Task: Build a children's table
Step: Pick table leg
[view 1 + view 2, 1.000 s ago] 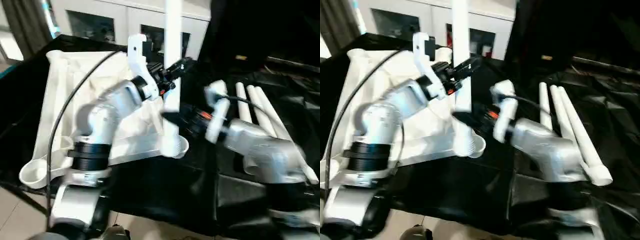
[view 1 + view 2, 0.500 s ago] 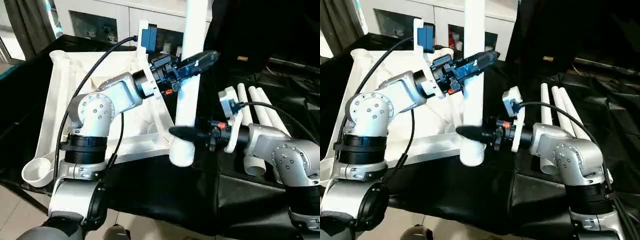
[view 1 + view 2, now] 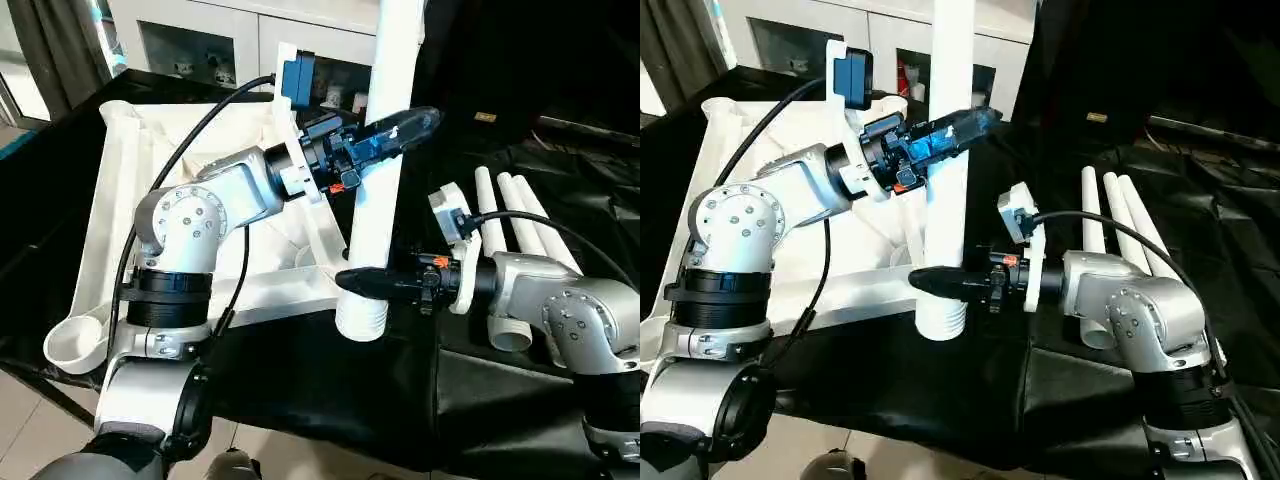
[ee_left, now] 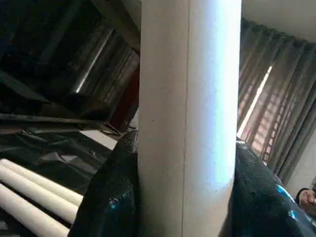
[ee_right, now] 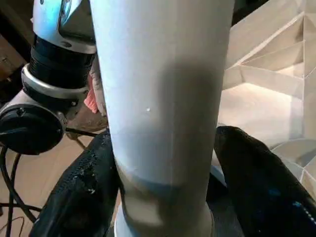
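Item: table leg point(image 3: 380, 180), white tapered tube, upright, wide ribbed end low, just beside the tabletop's point(image 3: 120, 190) near corner socket point(image 3: 318, 262).

Holders: left gripper point(image 3: 392, 128), fingers clamped high on the tube; right gripper point(image 3: 362, 282), fingers clamped near the ribbed end.

Step, judged: seat the ribbed end in that socket. Keep the tube plumb, centre it over the socket before pressing.

Room: three spare legs point(image 3: 520, 215) lie well apart from the socket, beyond the right arm; the black work table point(image 3: 330, 390) edge runs close below it.
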